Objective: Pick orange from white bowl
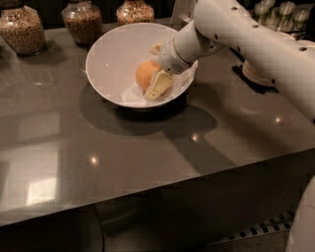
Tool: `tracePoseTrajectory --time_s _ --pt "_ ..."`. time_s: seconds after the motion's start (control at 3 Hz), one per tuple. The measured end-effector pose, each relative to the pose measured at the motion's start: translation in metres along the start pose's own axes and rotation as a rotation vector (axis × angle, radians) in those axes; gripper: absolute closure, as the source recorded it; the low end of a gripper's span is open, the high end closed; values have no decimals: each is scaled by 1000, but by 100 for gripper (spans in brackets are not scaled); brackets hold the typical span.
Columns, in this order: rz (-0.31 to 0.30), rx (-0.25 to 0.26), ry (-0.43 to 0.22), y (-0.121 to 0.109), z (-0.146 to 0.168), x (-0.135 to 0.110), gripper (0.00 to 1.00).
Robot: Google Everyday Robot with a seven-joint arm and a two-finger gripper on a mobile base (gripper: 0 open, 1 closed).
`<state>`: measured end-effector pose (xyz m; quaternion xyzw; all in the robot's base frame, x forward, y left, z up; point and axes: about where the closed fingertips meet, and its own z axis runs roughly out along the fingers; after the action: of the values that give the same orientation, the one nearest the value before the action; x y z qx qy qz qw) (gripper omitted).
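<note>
The white bowl [108, 59] stands on the dark counter at the back centre. The orange [145, 74] lies inside it, right of the bowl's middle. My gripper [156, 69] reaches into the bowl from the right. One cream fingertip [157, 86] is at the orange's near side and the other [156, 48] shows behind it. The gripper is open at the orange, which is low in the bowl.
Three glass jars of grain [81, 19] stand behind the bowl along the back edge. A stack of small pale plates [256, 74] sits at the right behind my arm, with small glass jars [278, 12] beyond. The counter's front edge [162, 184] runs across the lower frame.
</note>
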<state>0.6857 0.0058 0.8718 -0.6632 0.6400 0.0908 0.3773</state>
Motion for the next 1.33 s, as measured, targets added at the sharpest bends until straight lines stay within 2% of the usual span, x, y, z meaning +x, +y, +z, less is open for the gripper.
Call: tracePoseTrajectory --time_s 0.33,0.67,1.0,1.33 --pt "-6 -7 28 0 9 11 14" --pt "-13 -11 52 1 14 18 33" --pt "-23 -9 61 1 14 18 57" --pt "-33 -3 56 -1 9 8 80"
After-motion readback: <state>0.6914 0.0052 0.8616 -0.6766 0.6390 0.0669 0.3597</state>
